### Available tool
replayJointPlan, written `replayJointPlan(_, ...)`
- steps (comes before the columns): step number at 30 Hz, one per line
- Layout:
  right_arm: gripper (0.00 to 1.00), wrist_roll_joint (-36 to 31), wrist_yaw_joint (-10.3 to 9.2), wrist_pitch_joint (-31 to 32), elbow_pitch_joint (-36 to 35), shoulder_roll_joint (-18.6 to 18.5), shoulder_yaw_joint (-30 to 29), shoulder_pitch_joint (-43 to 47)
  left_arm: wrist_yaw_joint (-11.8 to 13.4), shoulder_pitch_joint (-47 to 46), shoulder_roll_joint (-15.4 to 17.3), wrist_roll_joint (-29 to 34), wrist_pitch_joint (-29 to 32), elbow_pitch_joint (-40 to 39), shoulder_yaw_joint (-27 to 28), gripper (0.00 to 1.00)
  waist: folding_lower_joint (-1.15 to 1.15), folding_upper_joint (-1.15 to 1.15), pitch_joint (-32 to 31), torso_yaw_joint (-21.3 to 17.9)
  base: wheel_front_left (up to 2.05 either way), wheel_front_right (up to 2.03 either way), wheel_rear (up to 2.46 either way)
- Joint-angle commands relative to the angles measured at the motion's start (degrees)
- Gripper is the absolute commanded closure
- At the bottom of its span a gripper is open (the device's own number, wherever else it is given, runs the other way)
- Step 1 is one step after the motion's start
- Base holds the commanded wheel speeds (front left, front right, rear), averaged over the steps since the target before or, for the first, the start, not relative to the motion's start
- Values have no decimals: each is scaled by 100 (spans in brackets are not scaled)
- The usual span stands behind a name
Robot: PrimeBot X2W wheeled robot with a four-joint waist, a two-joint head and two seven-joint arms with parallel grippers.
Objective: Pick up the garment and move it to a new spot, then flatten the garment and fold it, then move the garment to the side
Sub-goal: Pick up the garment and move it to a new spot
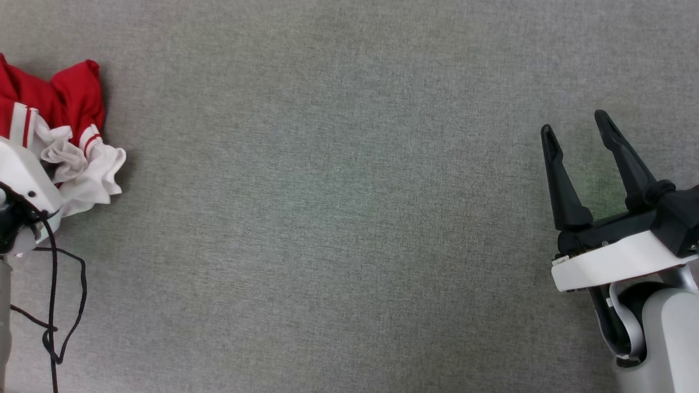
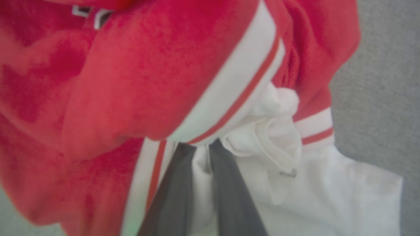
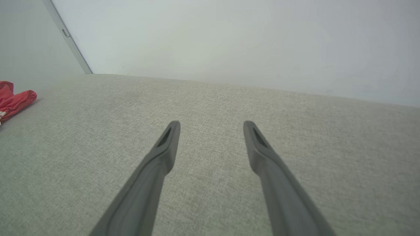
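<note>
1. Well, I am pinching the garment with my left claw. Its two dark fingers are standing close together with a strip of white cloth pressed between them. Their tips are running under a white band with a thin red stripe.
2. The garment is lying in a crumpled heap at the left edge of the grey surface, toward its far side. Red cloth is bunching at the back of the heap, and ruffled white cloth is spilling toward the near side.
3. In the left wrist view, the red body is bulging above my fingers, blurred by closeness. A second white cuff with a red stripe is showing to their right.
4. In the head view, my left wrist's white housing is covering the near-left part of the heap. A thin black cable is looping down from it along the surface's left edge.
5. My right claw is hanging near the right edge of the surface. Its fingers are spread wide, with grey cloth showing between them.
6. It is sitting well apart from the garment, with the breadth of the surface lying between the two.
7. In the right wrist view, those fingers are pointing across the surface toward a pale wall. A bit of red cloth is showing at the far left.
</note>
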Motion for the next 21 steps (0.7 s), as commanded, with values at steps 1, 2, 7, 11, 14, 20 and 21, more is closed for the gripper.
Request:
replayJointPlan(1, 0, -2, 0, -36, 22, 17, -13, 8, 85, 100, -79, 121, -191, 88, -84, 100, -1, 0, -144, 36, 0, 0, 0)
replayJointPlan(2, 0, -3, 0, -52, 27, 31, -8, 31, 105, 56, -43, 177, -346, 51, -90, 100, -1, 0, -212, 47, 0, 0, 0)
replayJointPlan(7, 0, -16, 0, -119, 126, 123, -56, 187, 257, -193, 24, 478, -1371, -122, -88, 100, -1, 0, -655, 122, 0, 0, 0)
replayJointPlan(11, 0, -4, 0, -186, 214, 225, -103, 304, 240, -252, 32, 636, -2199, -231, -75, 100, -1, 0, -1058, 132, 0, 0, 0)
replayJointPlan(14, 0, 21, -1, -256, 296, 312, -193, 440, 257, -262, 63, 773, -2810, -303, -89, 100, -1, 0, -1403, 116, 0, 0, 0)
replayJointPlan(20, 0, 11, 0, -295, 331, 466, -389, 757, 442, -173, -165, 962, -3825, -629, -124, 100, -1, 0, -1980, 26, 0, 0, 0)
replayJointPlan(21, 0, 17, 0, -290, 324, 483, -410, 809, 464, -116, -185, 1016, -3939, -707, -155, 100, -1, 0, -2056, -6, 0, 0, 0)
